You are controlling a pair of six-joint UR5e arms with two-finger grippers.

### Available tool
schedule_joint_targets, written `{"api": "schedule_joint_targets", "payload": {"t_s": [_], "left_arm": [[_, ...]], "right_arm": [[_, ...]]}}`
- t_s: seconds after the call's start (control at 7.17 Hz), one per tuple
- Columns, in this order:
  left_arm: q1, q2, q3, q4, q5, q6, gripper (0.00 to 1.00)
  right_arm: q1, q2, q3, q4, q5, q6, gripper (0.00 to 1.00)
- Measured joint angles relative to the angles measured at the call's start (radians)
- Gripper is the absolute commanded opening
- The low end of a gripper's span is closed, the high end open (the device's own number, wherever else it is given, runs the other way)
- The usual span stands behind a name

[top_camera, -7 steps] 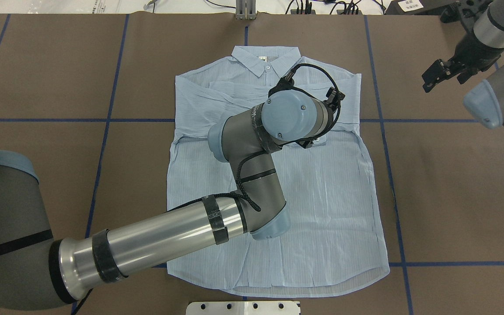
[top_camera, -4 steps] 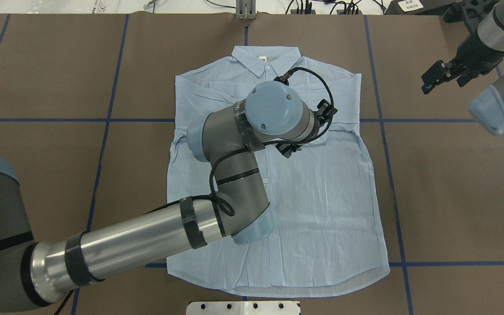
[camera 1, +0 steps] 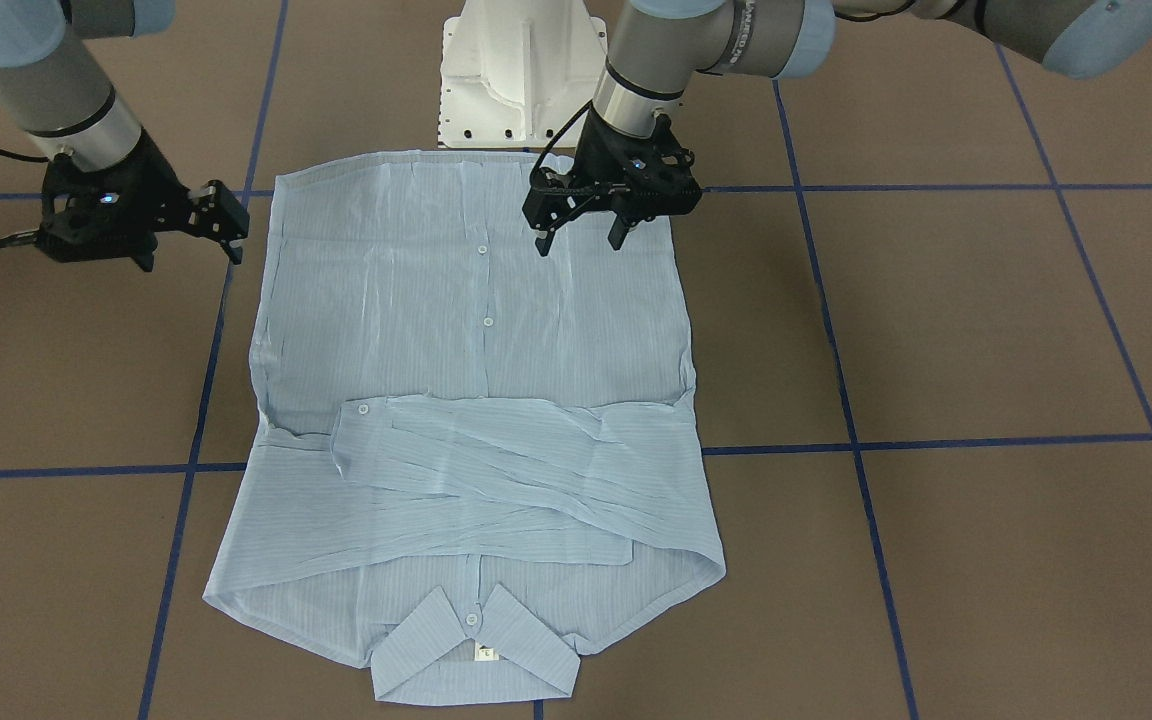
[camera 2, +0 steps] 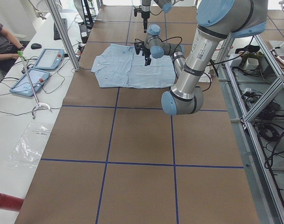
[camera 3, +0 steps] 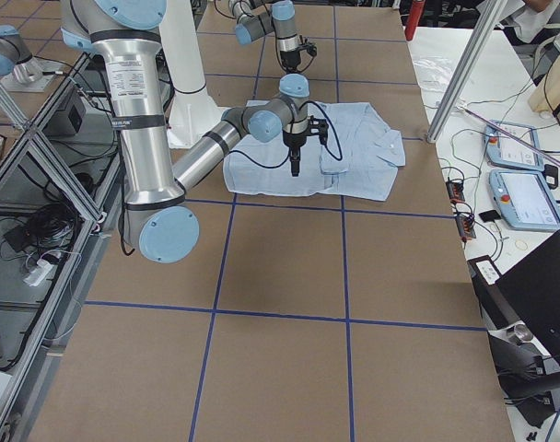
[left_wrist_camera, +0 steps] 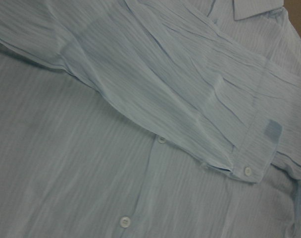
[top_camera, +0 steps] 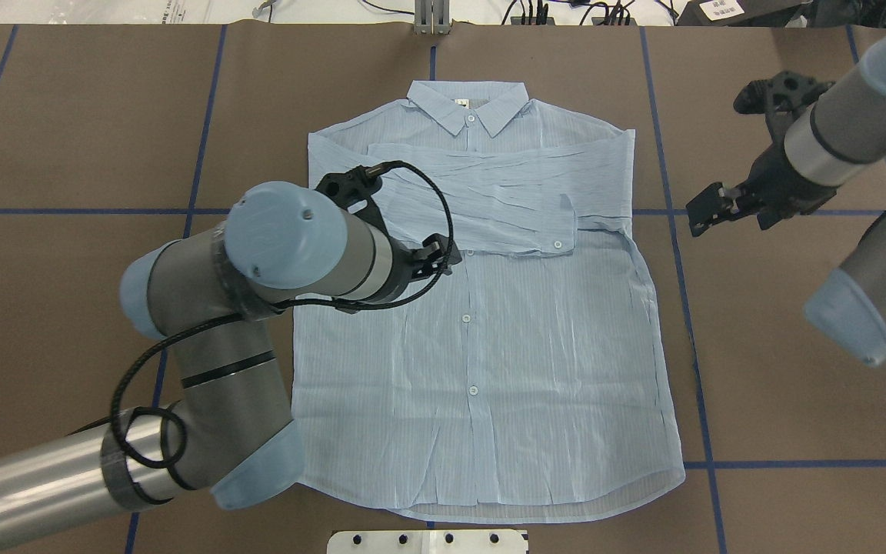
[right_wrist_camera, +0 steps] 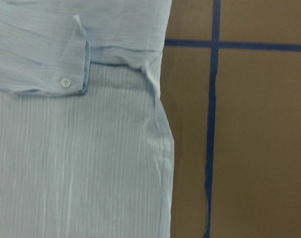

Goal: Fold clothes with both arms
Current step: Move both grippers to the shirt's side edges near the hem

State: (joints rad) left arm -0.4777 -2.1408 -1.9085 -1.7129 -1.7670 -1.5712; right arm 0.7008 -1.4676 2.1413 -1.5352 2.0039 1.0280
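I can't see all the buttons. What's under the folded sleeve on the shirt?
The sleeve lies across the chest of the shirt. Under it is the shirt front; any buttons there are hidden. Below it, two front buttons show.

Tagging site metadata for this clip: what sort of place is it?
Probably a robotics lab work cell, not a home: teach pendants on a side bench, a brown-papered table with a blue tape grid, and aluminium framing with loose cables.

Pale blue striped shirt [top_camera: 551, 346] lies flat, front up, sleeves folded across chest. Grey left arm [top_camera: 297, 246] over it, right arm [top_camera: 820, 146] beside.
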Motion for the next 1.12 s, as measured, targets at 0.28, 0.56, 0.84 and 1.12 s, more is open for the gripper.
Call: {"api": "schedule_joint_targets", "payload": {"t_s": [0.28, 0.56, 0.84, 1.12], "left_arm": [[-0.001, 0.111, -0.087, 0.015, -0.023, 0.102, 1.00], [0.004, 0.153, -0.107, 0.016, -0.025, 0.126, 1.00], [0.007, 0.157, -0.109, 0.016, -0.025, 0.127, 1.00], [0.008, 0.153, -0.109, 0.016, -0.025, 0.125, 1.00]], "right_arm": [[-0.249, -0.126, 0.046, 0.177, -0.193, 0.270, 1.00], [-0.410, -0.170, 0.052, 0.212, -0.320, 0.428, 1.00], [-0.462, -0.183, 0.021, 0.220, -0.355, 0.487, 0.99], [-0.469, -0.186, -0.015, 0.225, -0.351, 0.494, 0.93]]}}
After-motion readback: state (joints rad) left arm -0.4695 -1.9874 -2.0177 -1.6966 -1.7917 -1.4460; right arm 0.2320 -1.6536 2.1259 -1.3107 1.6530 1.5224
